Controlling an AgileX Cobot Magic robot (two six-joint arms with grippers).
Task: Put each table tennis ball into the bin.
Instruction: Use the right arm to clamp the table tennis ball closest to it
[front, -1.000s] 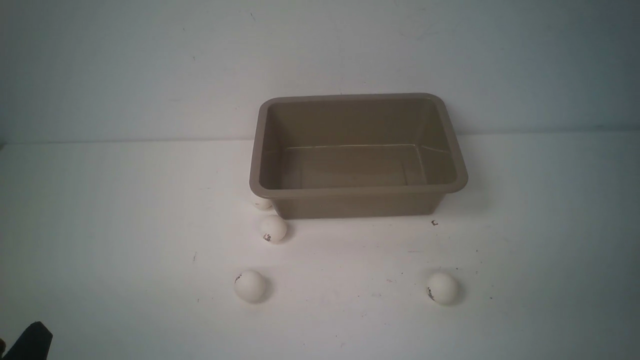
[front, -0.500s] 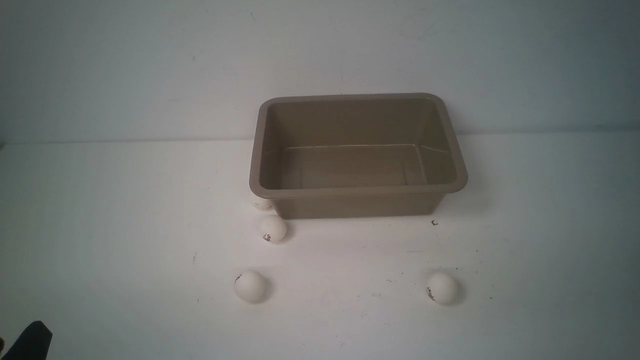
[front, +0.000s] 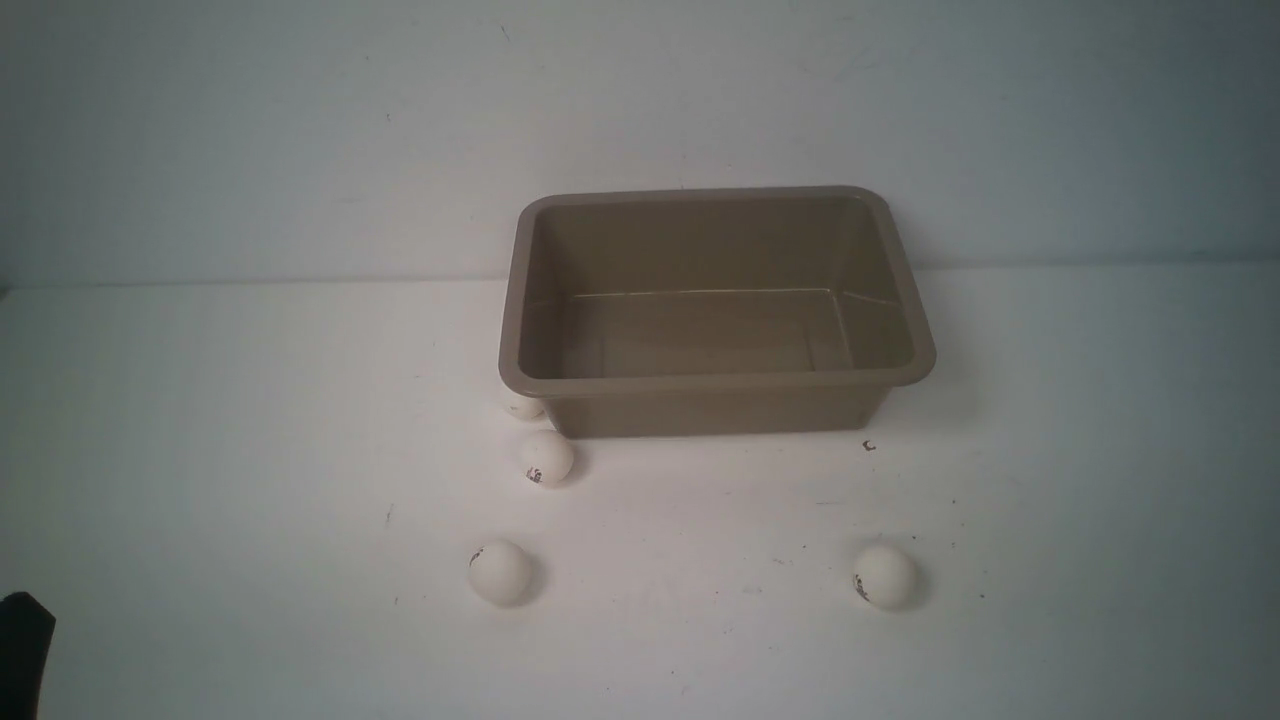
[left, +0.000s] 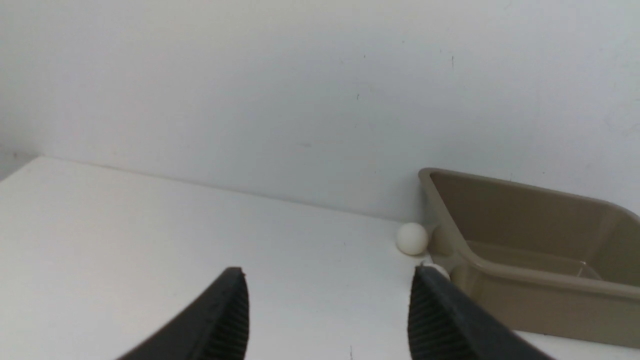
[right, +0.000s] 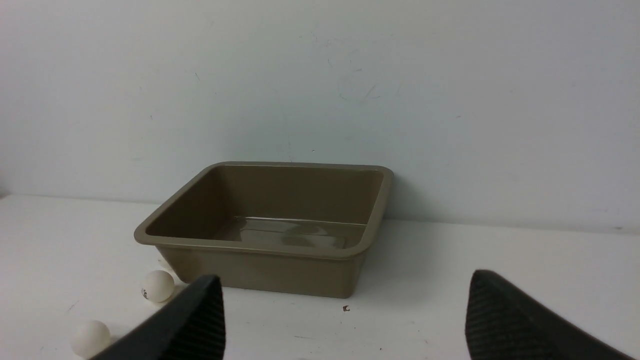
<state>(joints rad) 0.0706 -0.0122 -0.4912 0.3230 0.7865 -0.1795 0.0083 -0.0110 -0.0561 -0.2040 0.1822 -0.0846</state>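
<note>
The one change is the black part of the left arm at the near left corner of the table in the front view. In both earlier pictures it was a low wedge, set a little in from the left edge. Now it has drawn left against that edge. It looks narrower and more upright, and its top reaches higher. Whether this piece is the left claw itself cannot be told.
</note>
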